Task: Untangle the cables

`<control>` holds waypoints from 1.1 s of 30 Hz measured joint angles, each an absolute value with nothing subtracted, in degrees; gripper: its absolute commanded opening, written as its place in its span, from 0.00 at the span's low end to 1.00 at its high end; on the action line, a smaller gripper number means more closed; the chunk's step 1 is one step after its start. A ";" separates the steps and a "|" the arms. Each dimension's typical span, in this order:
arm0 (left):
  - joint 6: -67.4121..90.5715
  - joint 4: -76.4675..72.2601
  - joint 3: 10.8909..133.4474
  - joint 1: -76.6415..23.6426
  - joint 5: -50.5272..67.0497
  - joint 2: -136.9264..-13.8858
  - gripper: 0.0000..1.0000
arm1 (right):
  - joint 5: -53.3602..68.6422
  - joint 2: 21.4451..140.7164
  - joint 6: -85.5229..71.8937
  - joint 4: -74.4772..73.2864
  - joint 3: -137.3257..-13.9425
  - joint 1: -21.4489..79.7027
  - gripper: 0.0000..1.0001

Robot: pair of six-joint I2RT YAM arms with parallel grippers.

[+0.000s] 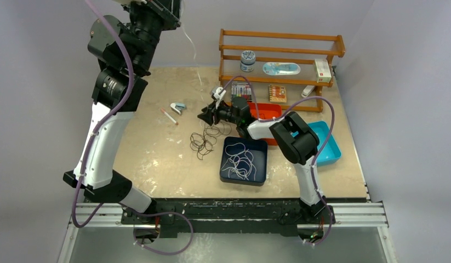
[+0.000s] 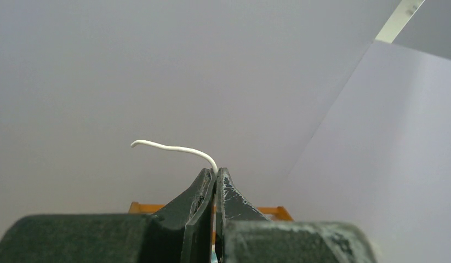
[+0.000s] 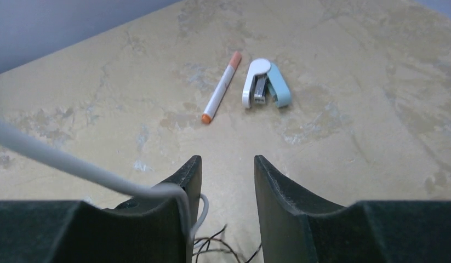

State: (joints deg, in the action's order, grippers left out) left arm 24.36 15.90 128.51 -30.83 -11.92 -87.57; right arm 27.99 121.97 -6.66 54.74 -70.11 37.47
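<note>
My left gripper (image 1: pixel 176 10) is raised high at the back left and is shut on the end of a white cable (image 2: pixel 173 148), whose tip curls out above the closed jaws (image 2: pixel 216 171). That white cable (image 1: pixel 191 46) hangs down toward the table. My right gripper (image 1: pixel 204 116) hovers low over a tangle of dark cables (image 1: pixel 204 142). Its jaws (image 3: pixel 227 160) stand apart, with the white cable (image 3: pixel 58 159) draped over the left finger and dropping into the gap. Dark strands (image 3: pixel 223 246) show below. More white cables (image 1: pixel 242 161) lie in a dark blue tray (image 1: pixel 244 182).
A wooden shelf (image 1: pixel 278 55) with small items stands at the back right. In front of it lie a red tray (image 1: pixel 267 112) and a light blue tray (image 1: pixel 328 143). A small stapler (image 3: pixel 265 83) and an orange-tipped marker (image 3: pixel 220 87) lie left of the right gripper.
</note>
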 measured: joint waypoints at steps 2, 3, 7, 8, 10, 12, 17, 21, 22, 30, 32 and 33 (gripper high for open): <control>24.23 14.94 129.23 -30.83 -12.67 -87.57 0.00 | 27.94 122.76 -6.72 55.40 -69.21 37.58 0.43; 24.16 14.52 129.58 -30.83 -12.95 -87.57 0.00 | 27.88 123.11 -6.81 55.68 -68.47 37.60 0.43; 23.40 13.08 130.34 -30.83 -14.17 -87.24 0.00 | 27.62 123.37 -7.01 56.14 -65.36 37.78 0.48; 23.35 12.95 130.34 -30.83 -14.24 -87.18 0.00 | 27.57 123.37 -7.07 56.18 -64.77 37.82 0.49; 23.35 12.88 130.34 -30.83 -14.39 -87.11 0.00 | 27.27 123.11 -7.03 56.42 -63.59 37.82 0.50; 23.35 12.91 130.32 -30.83 -14.44 -87.11 0.00 | 26.46 122.02 -6.98 56.49 -61.67 37.82 0.50; 23.35 12.95 130.26 -30.83 -14.85 -87.09 0.00 | 25.41 117.99 -6.96 57.60 -57.54 37.87 0.50; 23.20 13.06 130.17 -30.83 -15.25 -87.07 0.00 | 24.32 114.96 -6.83 58.92 -55.11 37.87 0.52; 23.14 13.15 129.93 -30.83 -15.29 -86.96 0.00 | 23.94 114.17 -6.76 59.11 -54.28 37.87 0.52; 22.92 14.50 126.54 -30.83 -16.43 -85.69 0.00 | 21.74 106.21 -5.91 59.07 -48.38 37.87 0.52; 22.92 14.76 125.93 -30.83 -16.73 -85.49 0.00 | 21.43 103.94 -5.54 58.98 -47.13 37.87 0.52; 22.90 14.85 125.71 -30.83 -16.80 -85.45 0.00 | 21.30 102.91 -5.34 59.00 -46.59 37.87 0.53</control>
State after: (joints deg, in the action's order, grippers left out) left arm 22.90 14.85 125.71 -30.83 -16.80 -85.45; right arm 21.30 102.91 -5.34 59.00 -46.59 37.87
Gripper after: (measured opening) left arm 0.012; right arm 0.522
